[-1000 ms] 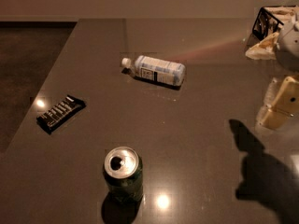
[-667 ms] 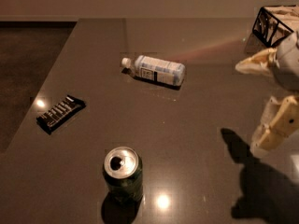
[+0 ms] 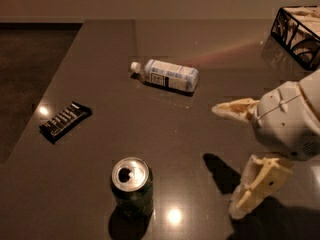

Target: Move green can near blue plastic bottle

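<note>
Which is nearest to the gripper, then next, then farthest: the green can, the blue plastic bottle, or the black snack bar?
The gripper, fingers open, hangs at the right.
1. Green can, in front, to its left.
2. Blue plastic bottle, lying farther back; too close to call against the can.
3. Black snack bar, near the left edge, plainly farthest.

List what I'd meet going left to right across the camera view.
Black snack bar → green can → blue plastic bottle → the tool, open, at the right side of the view.
</note>
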`<state>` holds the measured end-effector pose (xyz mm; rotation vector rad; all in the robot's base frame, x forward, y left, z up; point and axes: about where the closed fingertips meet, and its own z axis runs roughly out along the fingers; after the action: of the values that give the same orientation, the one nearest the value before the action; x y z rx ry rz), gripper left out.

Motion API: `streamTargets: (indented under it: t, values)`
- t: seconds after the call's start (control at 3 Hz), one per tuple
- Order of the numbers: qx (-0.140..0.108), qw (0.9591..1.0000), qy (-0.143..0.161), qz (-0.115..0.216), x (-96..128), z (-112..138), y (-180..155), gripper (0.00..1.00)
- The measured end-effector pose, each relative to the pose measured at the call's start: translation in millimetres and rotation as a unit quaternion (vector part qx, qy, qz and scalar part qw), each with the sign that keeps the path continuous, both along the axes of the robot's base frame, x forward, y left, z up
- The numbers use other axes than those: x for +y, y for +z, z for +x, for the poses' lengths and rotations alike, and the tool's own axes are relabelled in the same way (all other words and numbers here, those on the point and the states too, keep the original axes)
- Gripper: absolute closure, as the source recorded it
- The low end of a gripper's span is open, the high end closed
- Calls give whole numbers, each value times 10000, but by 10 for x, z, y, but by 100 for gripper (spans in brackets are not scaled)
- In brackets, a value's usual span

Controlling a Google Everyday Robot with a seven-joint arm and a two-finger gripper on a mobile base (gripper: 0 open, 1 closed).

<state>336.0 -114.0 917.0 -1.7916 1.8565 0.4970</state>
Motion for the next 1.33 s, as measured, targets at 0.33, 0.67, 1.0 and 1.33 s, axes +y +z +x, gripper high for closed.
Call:
streamTargets:
  t: [0.33, 0.67, 1.0, 1.33]
  values:
    - [27, 9993, 181, 337, 345, -134, -150, 0]
    - [13, 9976, 407, 554, 703, -225, -217, 0]
    - [37, 9961, 595, 652, 976, -285, -271, 0]
    - [95, 9949, 725, 695, 1160, -304, -289, 0]
